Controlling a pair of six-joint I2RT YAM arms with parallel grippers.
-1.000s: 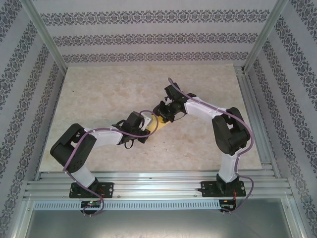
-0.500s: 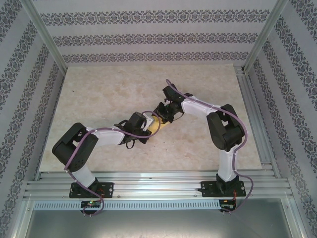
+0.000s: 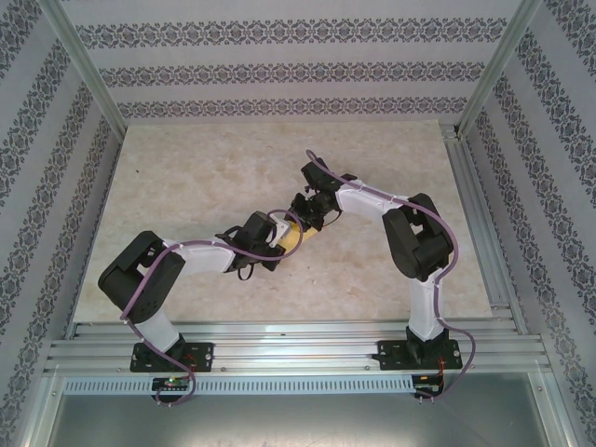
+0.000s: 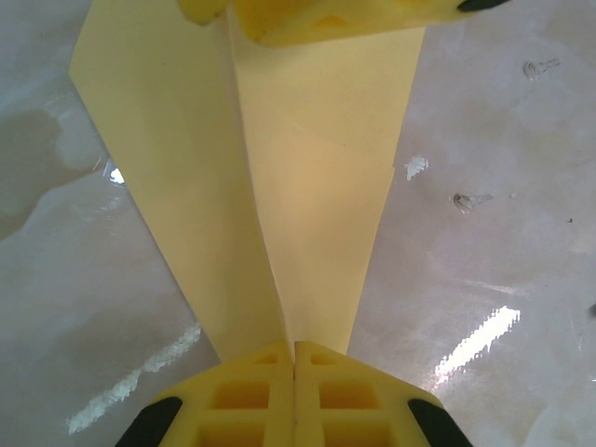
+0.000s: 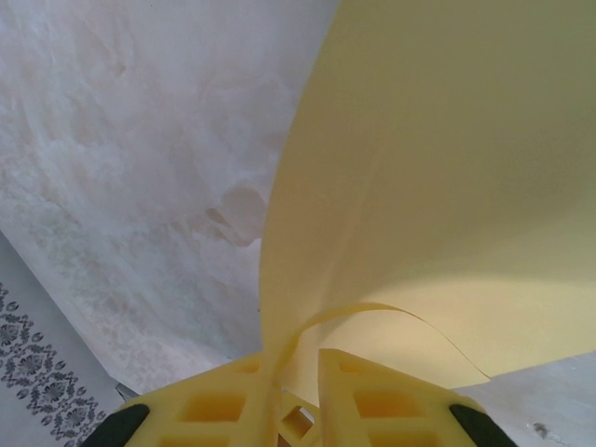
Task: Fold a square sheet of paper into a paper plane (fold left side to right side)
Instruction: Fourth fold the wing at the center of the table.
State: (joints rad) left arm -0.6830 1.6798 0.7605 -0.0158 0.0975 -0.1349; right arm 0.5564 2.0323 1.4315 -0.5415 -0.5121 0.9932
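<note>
Since a second ago, the right arm's elbow is seen swung in toward the left arm, and the right hand [image 3: 305,216] is brought slightly nearer the left hand [image 3: 277,237]; the left arm is left as it was.

The paper plane [image 3: 297,237] is found on the surface [image 3: 186,186] between the two hands, just ahead of the left hand's fingertips and just below the right hand in the top view.

From the left wrist, the paper plane [image 4: 312,186] is seen as a narrow pointed shape with one long crease, spreading wider away from the left hand [image 4: 294,352]. Its pointed end is run in under that hand's fingertips. The left hand's fingers are pressed fully together with no gap between them; whether the point is pinched or merely pressed down cannot be told. A finger [image 4: 335,17] of the right hand is seen at the far, wide end of the paper.

From the right wrist, a flap of the paper plane [image 5: 447,177] is seen lifted off the surface [image 5: 140,140] and curved up ahead of the right hand [image 5: 298,358]. The right hand's fingers are held a little apart, and the flap's curled edge is led down into the narrow gap between them, lying against the left-side finger [image 5: 233,386]. The flap is not seen clamped.
</note>
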